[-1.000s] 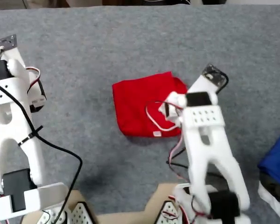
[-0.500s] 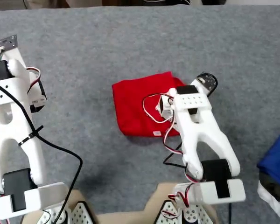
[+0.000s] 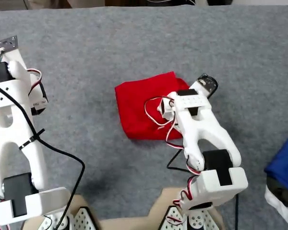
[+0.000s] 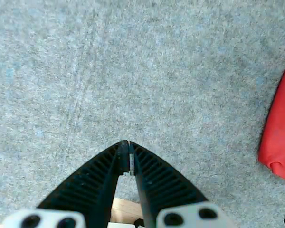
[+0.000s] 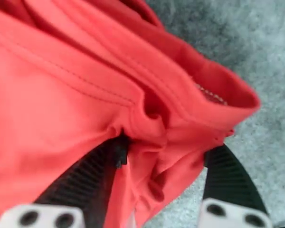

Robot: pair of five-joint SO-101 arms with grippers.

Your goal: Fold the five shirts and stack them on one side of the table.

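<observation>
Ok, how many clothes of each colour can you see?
Red: 1, the red shirt.
Blue: 1, blue layer, at the view's right edge.
Dark: 1, dark layer under it.
White: 1, white layer lowest.
Teal: 1, teal piece on the blue one.
Total: 5 showing; those four run out of view.

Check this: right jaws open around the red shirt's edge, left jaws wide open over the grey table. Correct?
No. The left jaws are shut, tips touching, per the left wrist view. They are over the grey table, and the right jaws are open around the red shirt.
</observation>
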